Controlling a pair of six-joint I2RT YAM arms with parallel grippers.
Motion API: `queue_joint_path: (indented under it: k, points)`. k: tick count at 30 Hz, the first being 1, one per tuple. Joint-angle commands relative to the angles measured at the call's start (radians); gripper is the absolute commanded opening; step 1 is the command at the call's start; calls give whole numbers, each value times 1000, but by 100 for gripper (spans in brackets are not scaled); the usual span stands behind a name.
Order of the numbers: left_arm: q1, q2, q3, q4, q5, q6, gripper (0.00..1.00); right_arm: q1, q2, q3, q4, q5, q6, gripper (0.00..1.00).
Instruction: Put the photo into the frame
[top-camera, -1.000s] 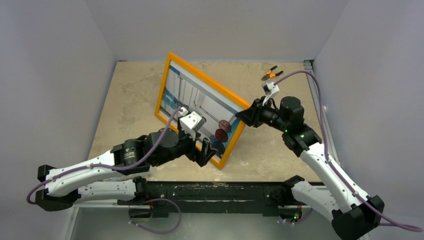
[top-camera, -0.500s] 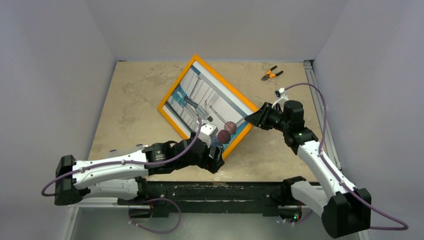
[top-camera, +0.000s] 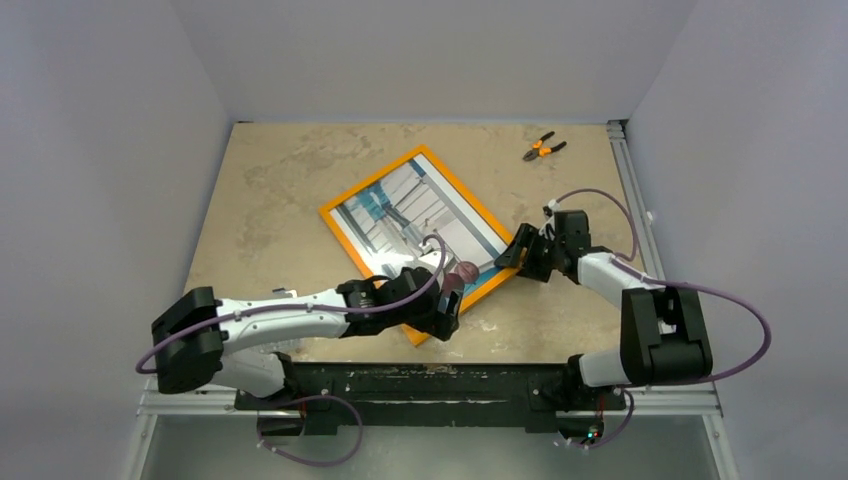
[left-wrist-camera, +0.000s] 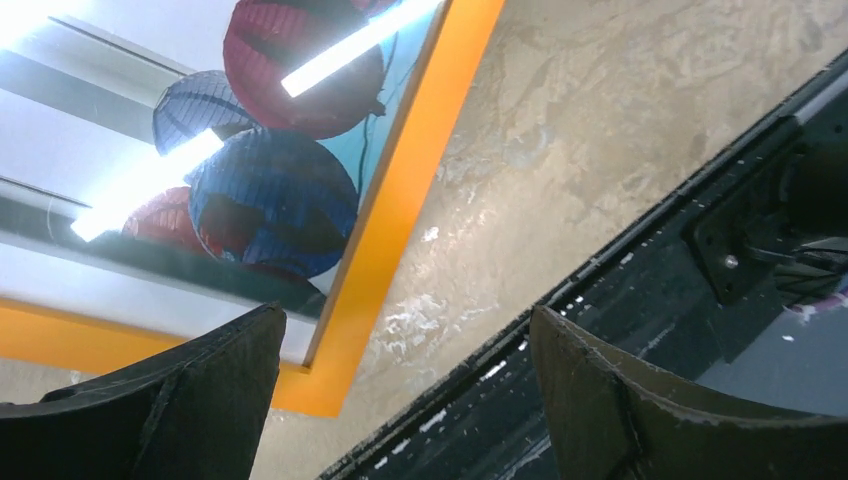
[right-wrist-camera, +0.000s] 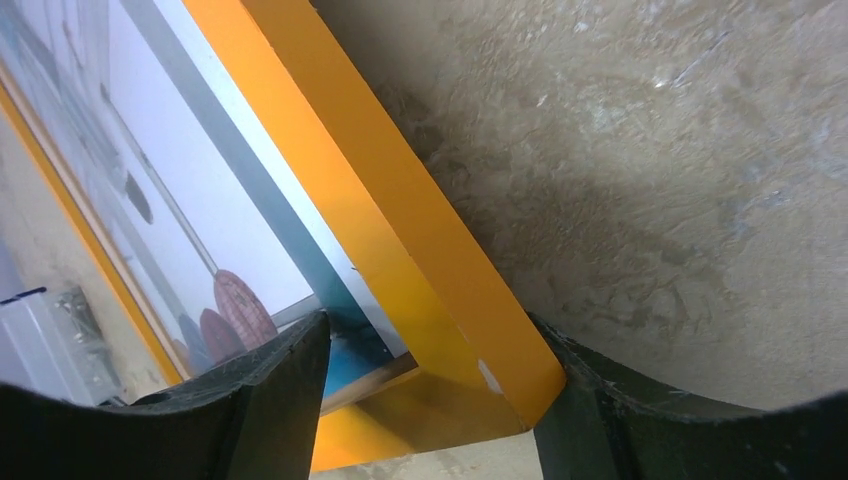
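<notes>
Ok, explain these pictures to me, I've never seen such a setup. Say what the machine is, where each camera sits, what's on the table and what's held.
These are two robot arms bolted at the near edge of a table, each ending in a two-finger gripper. One picture looks down from above and behind them. The other two come from cameras on the wrists, so the dark shapes at the bottom are that gripper's own fingers. The orange frame lies flat on the table with the photo in it, face up, and small pliers lie at the far right. The left gripper is open by the frame's near corner, holding nothing. The right gripper has the frame's right corner between its fingers; whether they pinch it is unclear.
</notes>
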Motion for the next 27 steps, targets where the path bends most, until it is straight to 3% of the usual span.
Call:
queue_joint_path:
  k: [1,10,15,22,27]
  points:
    - [42,101,2,79,64,21,89,-18,-29,-3,37,93,-94,64]
    - [64,241,36,104,125,46,88,-20,-47,105,-195,275,-108,71]
    - [65,259,31,120,175,31,86,-19,-111,100,-277,236,-48,73]
    - [54,262,17,138,237,-11,84,14,-214,-63,-140,38,144,75]
    - [29,286,29,140,252,-24,84,111,-138,-98,-18,22,232,75]
